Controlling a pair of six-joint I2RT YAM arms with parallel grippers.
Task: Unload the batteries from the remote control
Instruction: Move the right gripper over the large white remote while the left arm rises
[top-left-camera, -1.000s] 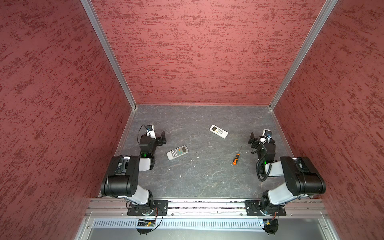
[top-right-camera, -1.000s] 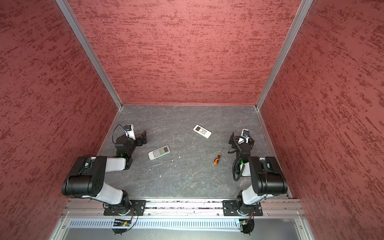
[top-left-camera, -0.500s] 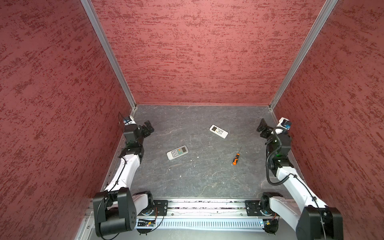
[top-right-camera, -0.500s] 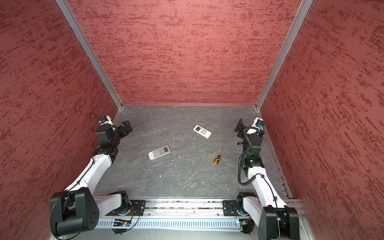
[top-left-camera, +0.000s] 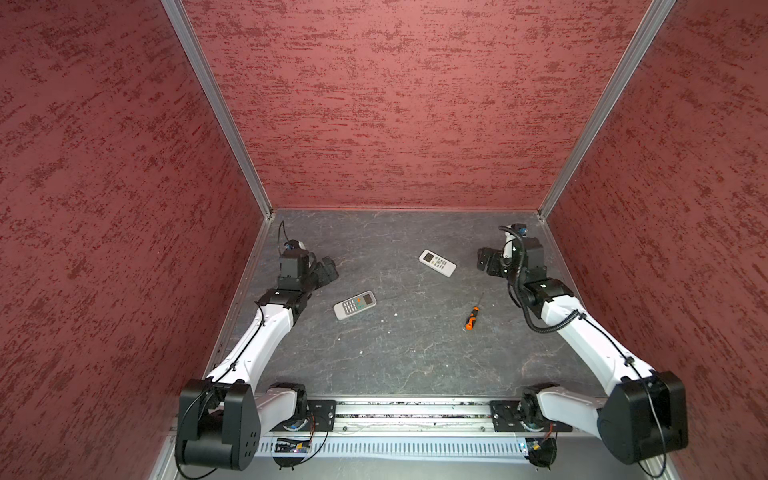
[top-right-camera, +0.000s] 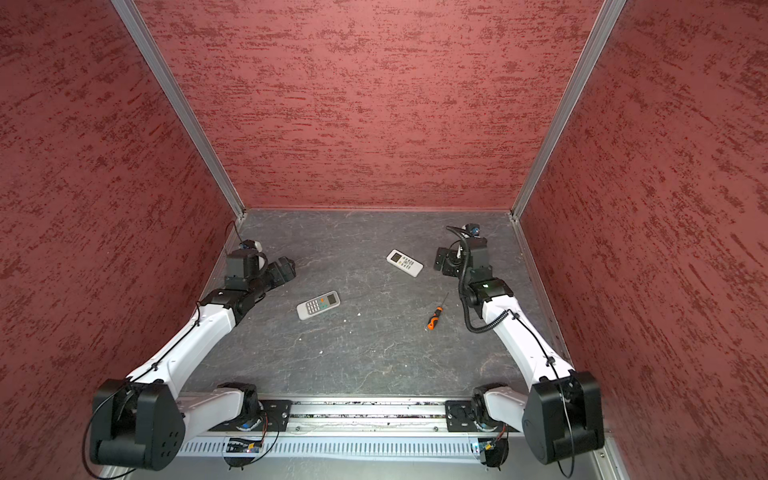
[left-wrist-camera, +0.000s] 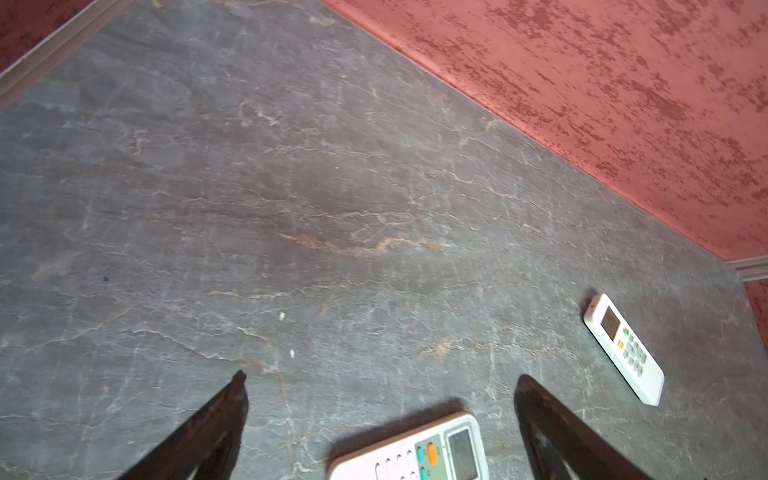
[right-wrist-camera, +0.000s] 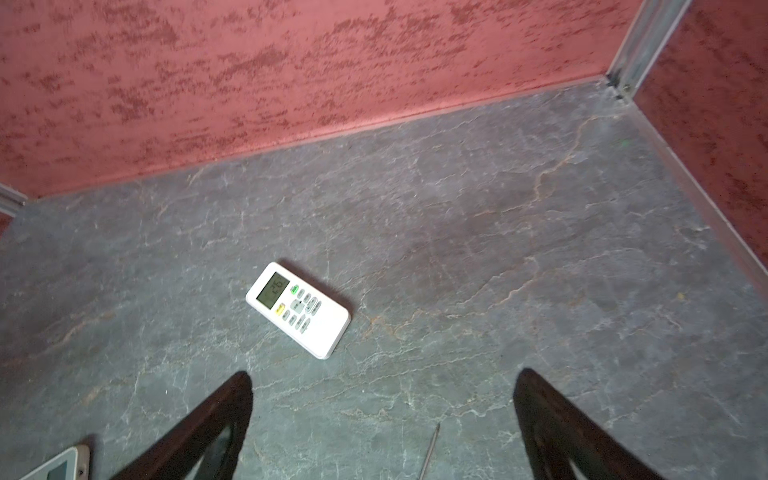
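Two remote controls lie face up on the grey floor. The greyish one (top-left-camera: 354, 304) (top-right-camera: 318, 305) is at centre left and the white one (top-left-camera: 437, 262) (top-right-camera: 404, 262) is farther back. No batteries show. My left gripper (top-left-camera: 328, 268) (top-right-camera: 284, 268) hovers open just left of the greyish remote. In the left wrist view its display end (left-wrist-camera: 415, 453) lies between the open left gripper's (left-wrist-camera: 380, 378) fingers. My right gripper (top-left-camera: 484, 259) (top-right-camera: 441, 259) is open, right of the white remote (right-wrist-camera: 297, 309). The right wrist view shows the screwdriver's shaft tip low between its fingers (right-wrist-camera: 380, 378).
An orange-and-black screwdriver (top-left-camera: 472, 318) (top-right-camera: 435, 318) lies at centre right, its shaft tip (right-wrist-camera: 430, 451) showing below my right gripper. Red textured walls (top-left-camera: 395, 104) close the floor on three sides. Small white specks (top-left-camera: 395, 314) dot the floor.
Both arms have unfolded from their tucked pose, swung up and outward, then come in over the floor toward the remotes. Both grippers stayed open. The remotes and screwdriver have not moved.
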